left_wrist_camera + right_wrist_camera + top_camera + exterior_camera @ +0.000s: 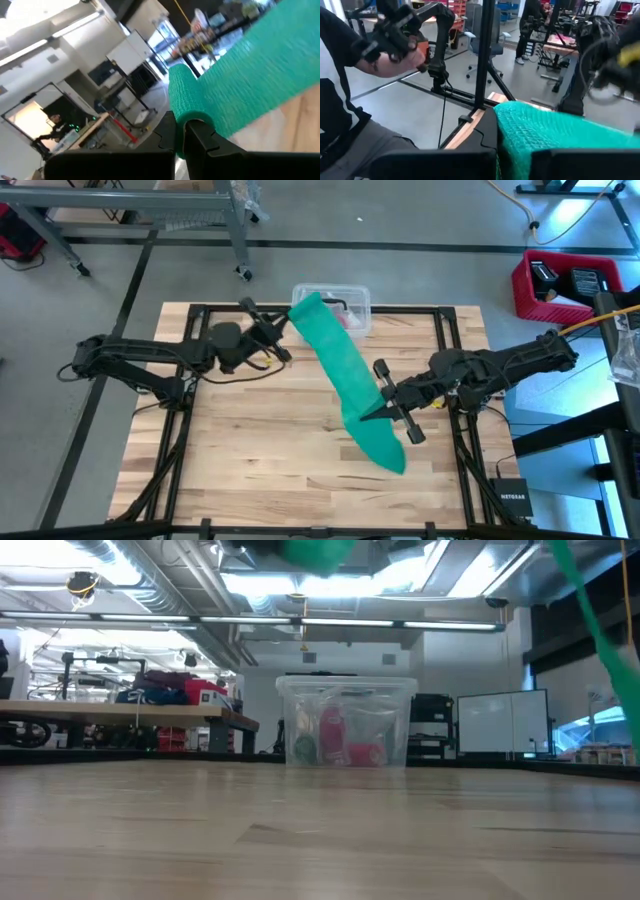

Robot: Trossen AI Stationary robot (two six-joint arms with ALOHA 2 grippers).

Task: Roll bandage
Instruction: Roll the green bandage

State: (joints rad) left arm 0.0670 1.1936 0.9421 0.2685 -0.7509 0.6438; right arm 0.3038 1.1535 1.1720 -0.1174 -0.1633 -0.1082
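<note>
The bandage (345,370) is a teal-green strip held in the air, slanting from the far middle of the table toward the near right. My left gripper (284,332) is shut on its far end, in front of the tub. My right gripper (368,413) is shut on it nearer the other end, and a tail (388,450) runs on past the fingers. The low view shows the strip only at the top (318,550) and running down the right side (600,635). Both arms hold their grippers about level. My left gripper pinches the bandage's far end (189,116) between its two fingers, coming level from the table's left. The cloth is bunched there into a fold (181,85) above the fingers. From there the strip runs off clear of the table. My right gripper pinches the strip across its width (517,135) between its two fingers, level from the table's right. The cloth is gathered where the fingers meet it. The tail (388,450) hangs past the fingers toward the near edge; I cannot tell whether it reaches the table.
A clear plastic tub (345,722) with pink-red and green items stands at the table's far edge (332,302), right behind the left gripper. The wooden table (260,450) shows bare boards at the near left. A person sits beyond the table (350,75).
</note>
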